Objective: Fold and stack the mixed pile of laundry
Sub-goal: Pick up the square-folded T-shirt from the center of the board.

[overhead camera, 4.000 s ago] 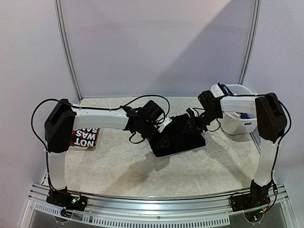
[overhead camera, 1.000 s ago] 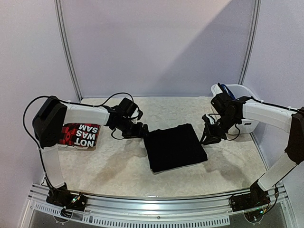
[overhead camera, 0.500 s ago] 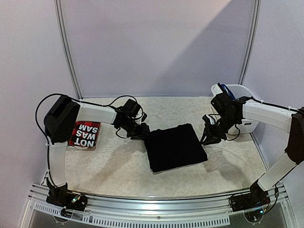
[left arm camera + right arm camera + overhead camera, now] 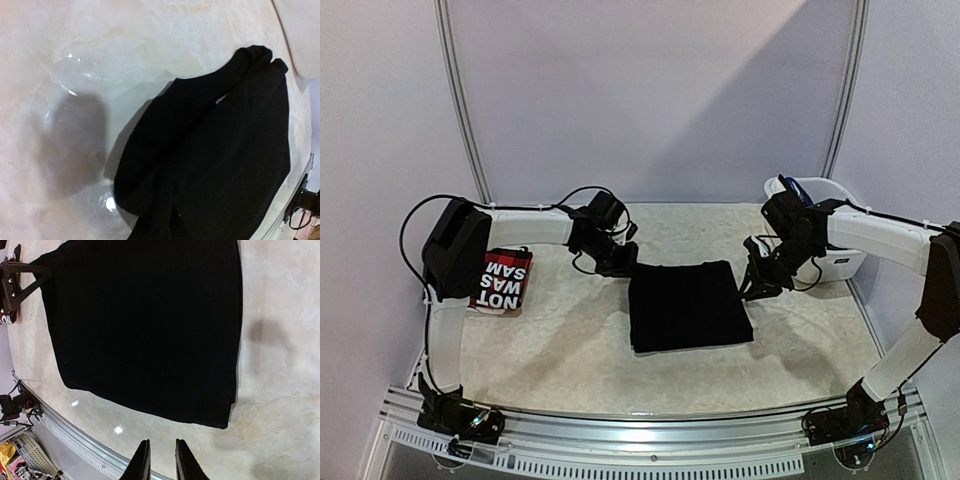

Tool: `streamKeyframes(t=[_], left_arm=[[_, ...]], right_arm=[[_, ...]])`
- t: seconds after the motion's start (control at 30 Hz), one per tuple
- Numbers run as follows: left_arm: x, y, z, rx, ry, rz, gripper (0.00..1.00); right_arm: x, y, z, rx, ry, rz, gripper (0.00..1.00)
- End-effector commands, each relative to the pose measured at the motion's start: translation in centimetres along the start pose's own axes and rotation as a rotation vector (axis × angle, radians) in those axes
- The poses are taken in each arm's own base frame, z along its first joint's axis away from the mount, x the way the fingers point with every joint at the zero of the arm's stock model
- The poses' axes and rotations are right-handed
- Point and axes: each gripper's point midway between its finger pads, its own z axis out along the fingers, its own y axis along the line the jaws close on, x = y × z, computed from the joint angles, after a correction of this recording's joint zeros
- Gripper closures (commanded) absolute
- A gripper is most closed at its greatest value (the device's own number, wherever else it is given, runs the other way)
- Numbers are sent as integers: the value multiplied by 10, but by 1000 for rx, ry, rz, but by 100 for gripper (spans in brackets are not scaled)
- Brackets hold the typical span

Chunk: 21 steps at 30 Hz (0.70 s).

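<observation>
- Left claw (image 4: 620,262): sitting pinched shut on the far-left corner of the black garment (image 4: 688,305), the cloth there drawing to a point toward it.
- Right claw (image 4: 756,283): hovering just beside the garment's right edge, jaws standing narrowly apart and gripping nothing.
- Black garment, location: lying folded flat mid-tabletop (image 4: 570,340), between the two claws and well apart from the red-black plaid garment (image 4: 500,283) (folded, white lettering up) at the left.
- Step in hand, as judged: shifting the folded piece toward a stack. Doing it well is calling for a low, slow pull, with the right claw taking the opposite far corner so the layers are not peeling open.
- Orientation: edges lying nearly square to the tabletop's near edge; long axis appearing to run left to right, though the piece is looking close to square.
</observation>
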Motion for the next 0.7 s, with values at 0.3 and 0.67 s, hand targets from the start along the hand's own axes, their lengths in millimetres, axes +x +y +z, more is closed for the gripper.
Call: streamKeyframes(t=[0.3,0.67], left_arm=[[20,10,-17,-109,82,66,100],[43,20,-43,-240,142,161,100]], right_arm=[[-4,4,1,-21,3,-15,82],[5,-2,6,-14,21,-28,82]])
